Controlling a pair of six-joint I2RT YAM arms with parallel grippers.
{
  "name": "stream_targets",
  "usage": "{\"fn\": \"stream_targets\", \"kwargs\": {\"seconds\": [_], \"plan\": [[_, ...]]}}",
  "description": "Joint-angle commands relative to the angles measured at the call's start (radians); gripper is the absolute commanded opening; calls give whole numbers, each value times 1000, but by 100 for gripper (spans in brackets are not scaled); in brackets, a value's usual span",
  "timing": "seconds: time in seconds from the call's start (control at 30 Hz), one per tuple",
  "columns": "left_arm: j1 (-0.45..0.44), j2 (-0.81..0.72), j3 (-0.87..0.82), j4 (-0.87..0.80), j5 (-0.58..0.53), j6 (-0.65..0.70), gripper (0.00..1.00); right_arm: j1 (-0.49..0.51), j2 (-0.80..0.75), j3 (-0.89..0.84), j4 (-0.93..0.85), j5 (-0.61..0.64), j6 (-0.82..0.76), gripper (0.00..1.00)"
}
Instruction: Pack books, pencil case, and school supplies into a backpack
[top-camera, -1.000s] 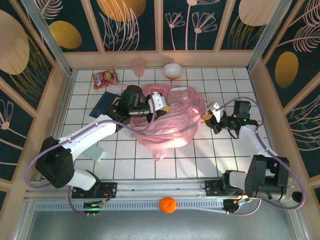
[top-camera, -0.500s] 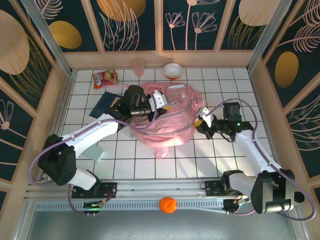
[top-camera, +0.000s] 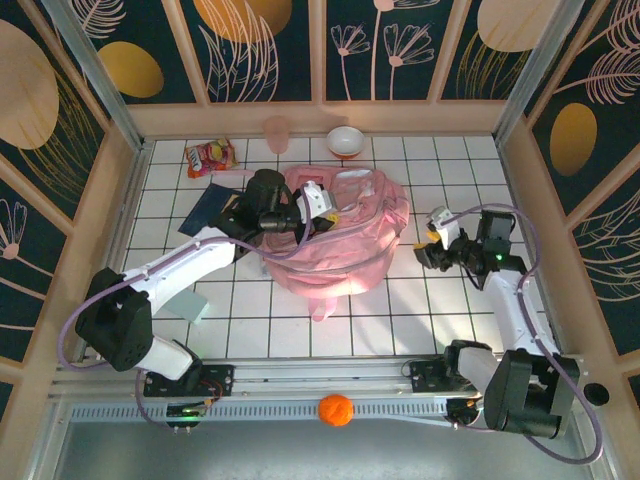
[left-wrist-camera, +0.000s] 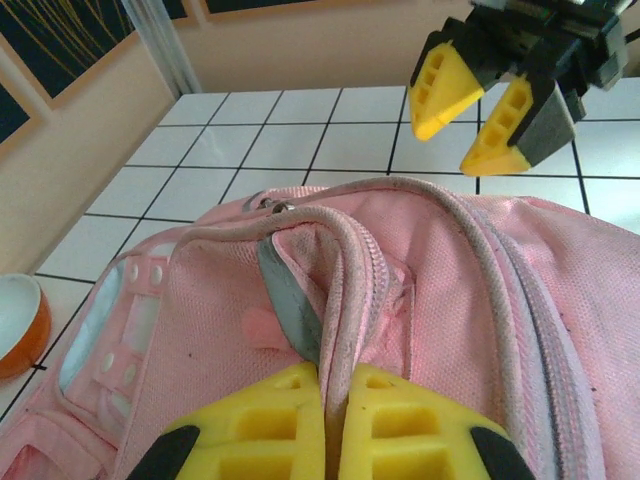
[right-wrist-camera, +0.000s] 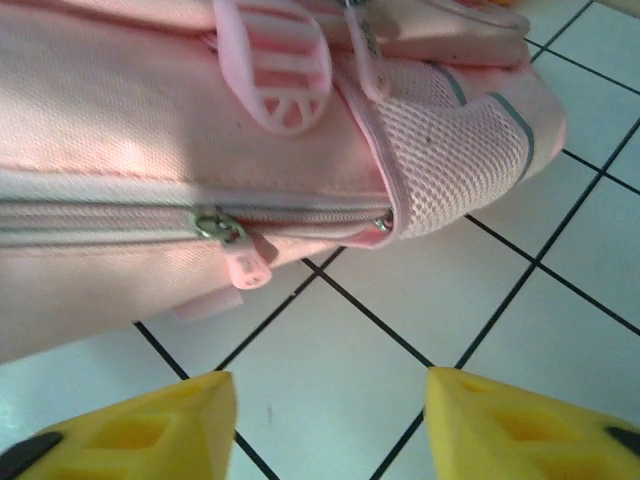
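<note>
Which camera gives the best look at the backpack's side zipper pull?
Right wrist: the zipper pull hangs close and sharp on the backpack. Top external shows the whole backpack, pull too small; left wrist shows its top seam.

I see a snack packet (top-camera: 210, 156) at eleven o'clock, a pink cup (top-camera: 277, 133) and a bowl (top-camera: 345, 141) at twelve, and an orange ball (top-camera: 336, 410) at six.

Centre of table (top-camera: 440, 310): backpack (top-camera: 340, 240). Book (top-camera: 205, 208) just left of it, snack packet (top-camera: 210, 155) behind the book toward the back-left corner. Cup (top-camera: 277, 132) and bowl (top-camera: 345, 141) side by side behind the backpack, cup on the left.
</note>
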Motion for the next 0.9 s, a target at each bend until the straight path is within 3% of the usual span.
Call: {"fn": "stream_targets", "kwargs": {"seconds": [0.0, 0.33, 0.6, 0.87], "plan": [[13, -44, 71, 120, 109, 17, 0, -2, 6, -45, 70, 15, -21, 58], [14, -51, 76, 121, 147, 8, 0, 47, 99, -16, 123, -118, -10, 60], [14, -50, 73, 126, 159, 10, 0, 116, 158, 2, 214, -142, 33, 59], [15, -51, 69, 123, 165, 13, 0, 142, 177, 22, 253, -158, 47, 49]]}}
